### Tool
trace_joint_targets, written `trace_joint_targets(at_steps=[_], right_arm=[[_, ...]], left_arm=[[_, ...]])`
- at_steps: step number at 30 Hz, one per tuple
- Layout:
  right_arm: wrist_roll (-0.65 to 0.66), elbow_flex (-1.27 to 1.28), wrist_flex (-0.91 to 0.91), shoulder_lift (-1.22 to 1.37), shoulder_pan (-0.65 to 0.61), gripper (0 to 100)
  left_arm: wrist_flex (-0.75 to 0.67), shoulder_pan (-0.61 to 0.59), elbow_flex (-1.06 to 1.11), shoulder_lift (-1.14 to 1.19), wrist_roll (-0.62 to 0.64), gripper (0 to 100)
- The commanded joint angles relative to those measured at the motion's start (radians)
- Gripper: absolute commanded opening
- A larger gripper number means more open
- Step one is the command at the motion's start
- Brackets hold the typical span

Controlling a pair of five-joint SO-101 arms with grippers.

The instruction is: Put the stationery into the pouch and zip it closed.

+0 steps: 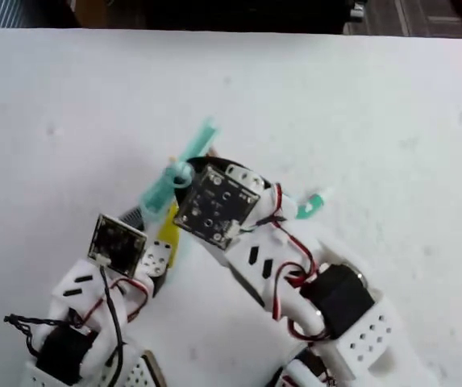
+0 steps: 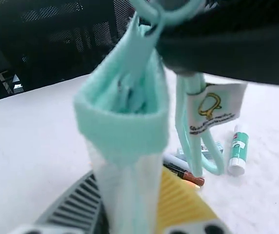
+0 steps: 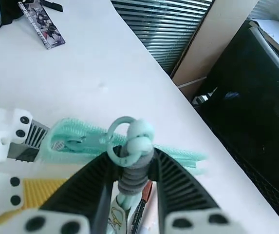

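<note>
We see the pouch (image 2: pixel 124 126) held between the left gripper (image 2: pixel 129 200) and the right gripper (image 3: pixel 132 168). Pens (image 2: pixel 183 171) lie on the table (image 2: pixel 27 141) near it (glue stick (image 2: pixel 238 148) just beside them).

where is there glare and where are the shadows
High view: the table glares white, with only faint shadow beside the right arm. Left wrist view: the pouch stands lit against a dark room. Right wrist view: bright table, no hard shadows.

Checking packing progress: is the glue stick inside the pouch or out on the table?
Out. The glue stick lies on the white table, apart from the mint pouch, which is lifted above it.
</note>
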Motion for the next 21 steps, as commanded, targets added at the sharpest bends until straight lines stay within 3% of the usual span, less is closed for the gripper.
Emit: trace_joint_targets(at_steps=[1, 21], right_arm=[[0.003, -0.075, -0.027, 0.068, 0.059, 1.6], [0.003, -0.137, -0.130, 0.182, 0.231, 1.6]], left_arm=[[-0.015, 0.005, -0.009, -0.012, -0.009, 2], [-0.012, 0.005, -0.009, -0.012, -0.009, 2]])
